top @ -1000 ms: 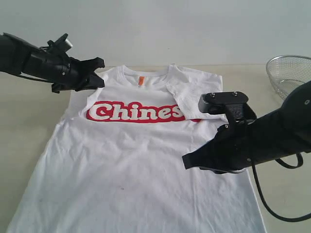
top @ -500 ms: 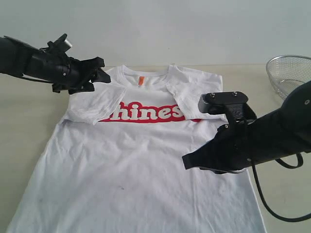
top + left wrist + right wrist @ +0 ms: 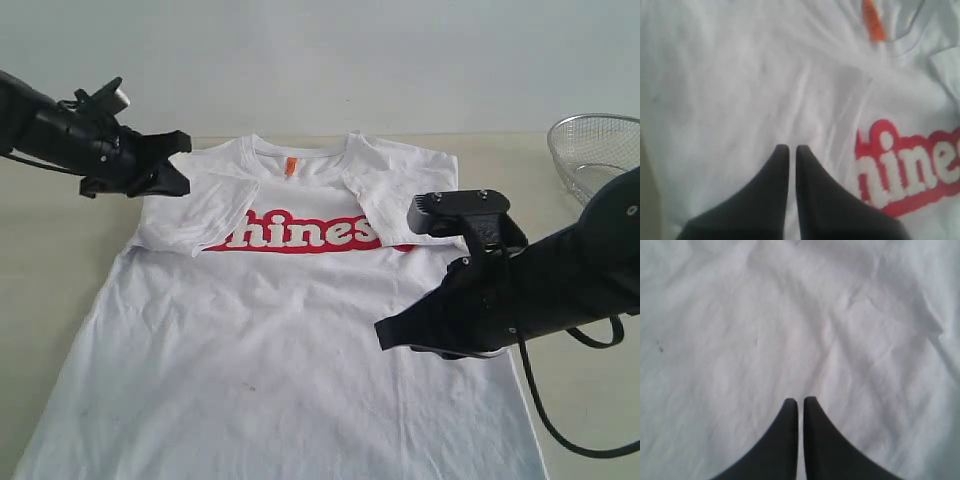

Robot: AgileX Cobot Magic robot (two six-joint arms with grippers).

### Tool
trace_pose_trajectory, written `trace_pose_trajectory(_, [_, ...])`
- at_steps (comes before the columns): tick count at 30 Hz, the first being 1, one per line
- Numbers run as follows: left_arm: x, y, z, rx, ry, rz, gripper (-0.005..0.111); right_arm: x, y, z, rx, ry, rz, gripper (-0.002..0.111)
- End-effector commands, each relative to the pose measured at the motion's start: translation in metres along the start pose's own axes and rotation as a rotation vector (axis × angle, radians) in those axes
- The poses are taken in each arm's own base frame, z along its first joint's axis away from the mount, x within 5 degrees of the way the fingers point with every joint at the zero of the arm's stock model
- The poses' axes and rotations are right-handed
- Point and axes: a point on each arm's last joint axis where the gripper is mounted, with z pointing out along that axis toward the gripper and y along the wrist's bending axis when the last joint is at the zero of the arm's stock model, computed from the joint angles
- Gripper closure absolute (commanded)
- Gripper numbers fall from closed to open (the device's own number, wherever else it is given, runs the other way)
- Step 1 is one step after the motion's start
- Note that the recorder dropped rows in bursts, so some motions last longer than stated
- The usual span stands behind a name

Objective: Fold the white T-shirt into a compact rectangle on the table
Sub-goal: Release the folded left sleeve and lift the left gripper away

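Pale beige flat table point(image 3: 50, 250) carries the white short-sleeved T-shirt point(image 3: 290, 350), front up, with both sleeves lying folded over the ends of its red lettering. Black right gripper point(image 3: 387, 335) is over the shirt's mid-body, jaws together, empty. Black left gripper point(image 3: 183, 165) is by the shirt's left-side shoulder, jaws together, empty. Round silver wire-mesh basket point(image 3: 597, 150) sits right of the shirt. Small orange neck tag point(image 3: 291, 166) is at the shirt's collar.

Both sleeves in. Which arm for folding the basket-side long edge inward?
Right, probably: right gripper hangs shut over the white T-shirt near that edge; left gripper sits by the opposite shoulder.
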Motion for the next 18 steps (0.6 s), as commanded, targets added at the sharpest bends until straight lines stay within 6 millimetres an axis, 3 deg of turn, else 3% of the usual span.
trace_pose_trajectory(1, [0.013,0.011,0.003,-0.08,0.084,0.031,0.102,-0.001,0.0,-0.002,0.004,-0.016,-0.01,0.109])
trace_pose_trajectory(7, [0.012,0.013,0.005,-0.089,0.093,0.033,0.102,0.0,0.001,-0.002,-0.003,-0.006,-0.01,0.109])
trace_pose_trajectory(11, [0.011,0.0,-0.015,-0.079,0.18,0.108,0.102,0.0,0.001,-0.002,-0.004,-0.004,-0.01,0.109])
trace_pose_trajectory(14, [0.012,0.007,-0.022,-0.184,0.221,0.127,0.102,0.0,0.001,-0.002,-0.003,-0.006,-0.012,0.109])
trace_pose_trajectory(18, [0.016,0.015,-0.014,-0.205,0.227,0.121,0.102,0.0,0.001,-0.002,-0.003,-0.006,-0.012,0.109])
